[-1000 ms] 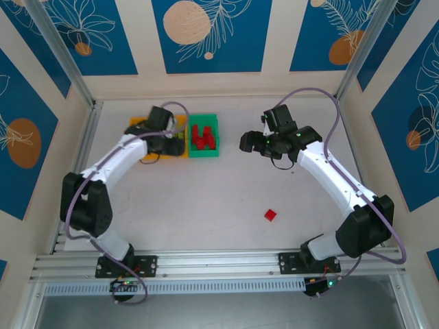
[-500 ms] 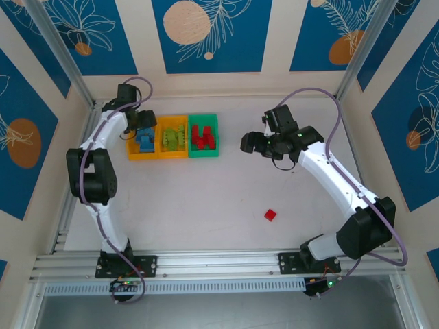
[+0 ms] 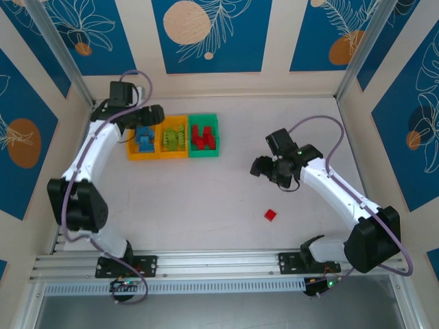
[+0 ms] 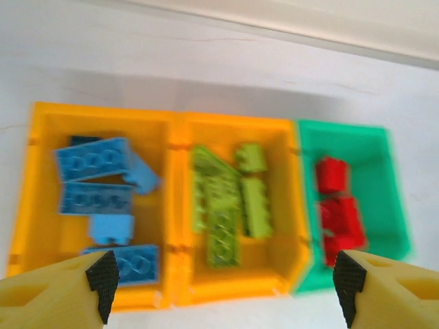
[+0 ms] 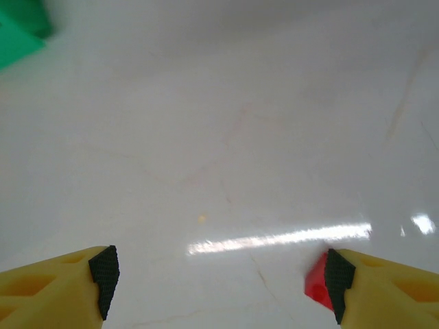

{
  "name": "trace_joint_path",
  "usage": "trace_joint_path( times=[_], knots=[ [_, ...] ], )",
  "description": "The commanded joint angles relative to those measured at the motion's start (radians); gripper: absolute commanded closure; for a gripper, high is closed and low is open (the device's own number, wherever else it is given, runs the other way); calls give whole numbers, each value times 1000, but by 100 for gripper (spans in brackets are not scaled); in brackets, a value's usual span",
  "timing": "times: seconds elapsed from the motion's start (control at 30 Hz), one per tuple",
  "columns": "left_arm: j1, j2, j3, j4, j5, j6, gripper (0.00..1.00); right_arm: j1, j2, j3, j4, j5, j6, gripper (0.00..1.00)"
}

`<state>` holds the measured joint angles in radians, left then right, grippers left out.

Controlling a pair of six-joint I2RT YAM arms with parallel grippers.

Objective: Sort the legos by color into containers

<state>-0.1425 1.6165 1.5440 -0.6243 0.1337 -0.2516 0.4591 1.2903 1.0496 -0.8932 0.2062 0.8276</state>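
Three containers stand in a row at the back left. The left orange bin [image 3: 132, 152] [image 4: 103, 110] holds blue legos [image 4: 92, 161]. The middle orange bin [image 3: 173, 155] [image 4: 233, 122] holds lime green legos [image 4: 223, 205], and the green bin [image 3: 204, 154] [image 4: 343, 127] holds red legos [image 4: 339, 216]. My left gripper [image 3: 156, 115] [image 4: 226, 281] hovers open over the bins with nothing between its fingers. One red lego [image 3: 270, 215] [image 5: 315, 284] lies alone on the table. My right gripper [image 3: 259, 167] [image 5: 221, 274] is open above the table; the red lego sits just beside its right fingertip [image 5: 338, 277].
The white table [image 3: 206, 199] is walled by a metal frame, with posts at the back left [image 3: 68, 62] and back right [image 3: 357, 62]. A corner of the green bin [image 5: 17, 27] appears at the upper left of the right wrist view.
My left gripper has lifted off the bins, swung back-left and opened wider. My right gripper has moved nearer and lower toward the lone red lego, still open.
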Motion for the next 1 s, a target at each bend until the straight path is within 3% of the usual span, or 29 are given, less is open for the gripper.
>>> trace_joint_path(
  times=[0.0,0.13,0.27,0.47,0.67,0.97],
  knots=[
    [-124,-111,-104,34,174,162,17,39,-43,-80,-93,41,154,19],
    [-281,-233,-241,84,253,330,15,73,-60,-188,-105,39,236,19],
    [-381,-339,-371,167,302,448,11,69,-56,-279,-66,4,276,18],
    [-412,-385,-455,244,390,509,7,57,24,-329,41,-20,264,27],
    [-430,-367,-456,236,388,551,4,42,129,-330,106,-51,230,36],
    [-439,-356,-466,264,389,537,3,40,111,-331,104,-46,223,68]
  ],
)
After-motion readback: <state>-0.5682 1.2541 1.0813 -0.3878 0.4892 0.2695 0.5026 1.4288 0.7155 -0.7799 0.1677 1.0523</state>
